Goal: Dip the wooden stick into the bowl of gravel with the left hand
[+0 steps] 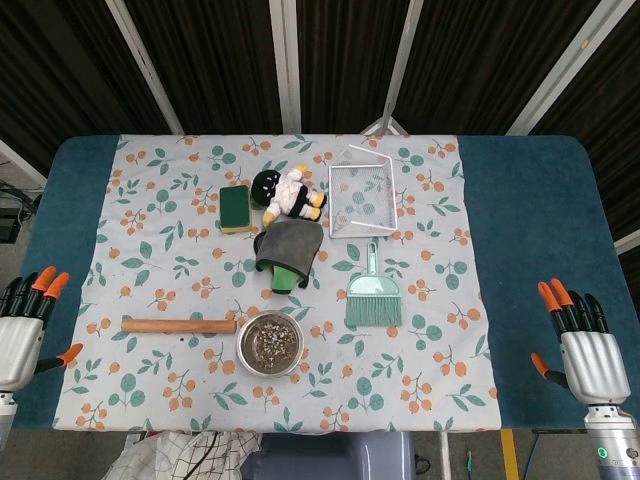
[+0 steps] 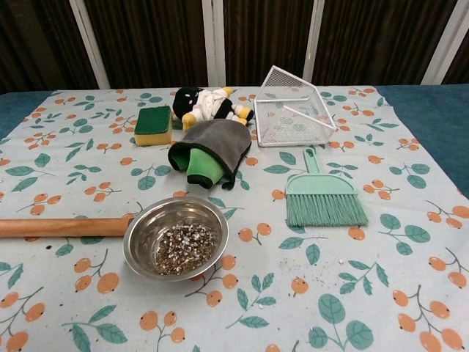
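Observation:
The wooden stick (image 1: pixel 178 325) lies flat on the floral cloth, just left of the steel bowl of gravel (image 1: pixel 269 343); its right end nearly meets the bowl's rim. In the chest view the stick (image 2: pixel 64 226) runs off the left edge beside the bowl (image 2: pixel 176 238). My left hand (image 1: pixel 25 325) hovers at the table's left edge, well left of the stick, fingers spread and holding nothing. At the right edge my right hand (image 1: pixel 582 345) is likewise spread and empty. Neither hand appears in the chest view.
Behind the bowl lie a grey and green cloth (image 1: pixel 285 250), a green sponge (image 1: pixel 235 208), a plush doll (image 1: pixel 288 194), a tipped white wire basket (image 1: pixel 362 198) and a mint-green hand brush (image 1: pixel 373 293).

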